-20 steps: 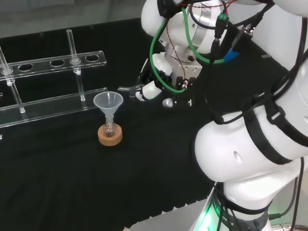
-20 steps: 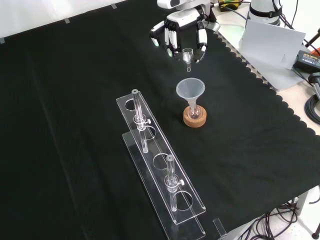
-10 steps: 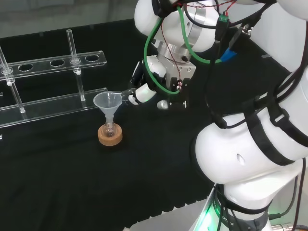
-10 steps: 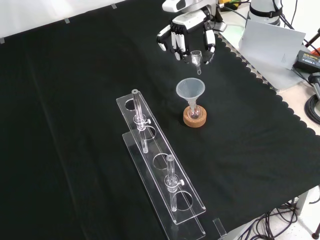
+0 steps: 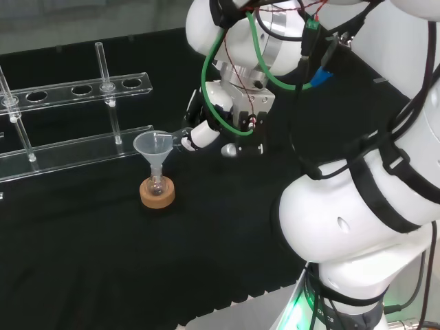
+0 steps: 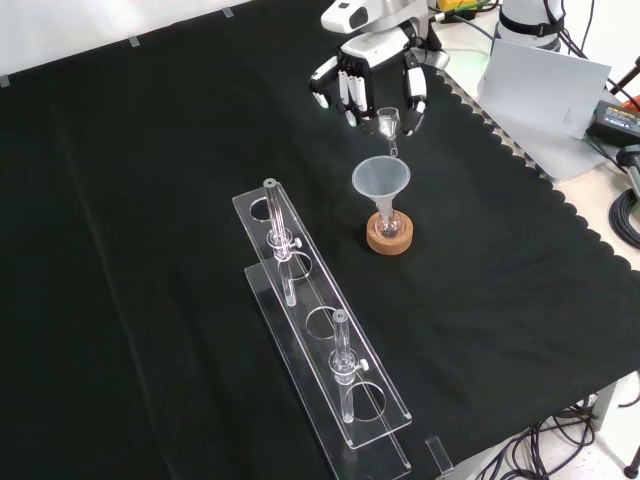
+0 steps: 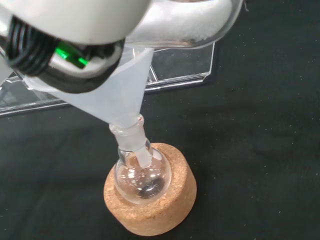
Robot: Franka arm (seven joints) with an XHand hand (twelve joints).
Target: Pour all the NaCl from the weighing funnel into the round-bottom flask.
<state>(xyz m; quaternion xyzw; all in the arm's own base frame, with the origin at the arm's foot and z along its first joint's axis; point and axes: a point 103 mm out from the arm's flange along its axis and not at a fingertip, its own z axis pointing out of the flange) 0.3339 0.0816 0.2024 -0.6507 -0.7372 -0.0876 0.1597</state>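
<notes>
A small round-bottom flask (image 5: 157,183) (image 6: 388,221) (image 7: 142,175) sits in a cork ring (image 5: 157,195) (image 6: 388,238) (image 7: 162,210). A translucent plastic funnel (image 5: 152,146) (image 6: 381,180) (image 7: 120,97) is set in its neck. The hand (image 5: 199,129) (image 6: 372,72) (image 7: 65,30) is shut on a clear glass weighing funnel (image 5: 180,138) (image 6: 388,124) (image 7: 187,22). In the wrist view white powder lies inside the weighing funnel. Its spout points down at the plastic funnel's rim. In the head view the hand is just right of the funnel.
A clear acrylic tube rack (image 5: 75,89) (image 6: 325,360) with upright glass tubes stands beside the flask, left of it in the front view. The cloth's scalloped edge (image 6: 520,160) and a grey box (image 6: 545,100) lie to the right in the front view.
The hand has carried the weighing funnel toward the plastic funnel, leftward in the head view and downward in the front view. The spout now reaches the funnel's rim.
</notes>
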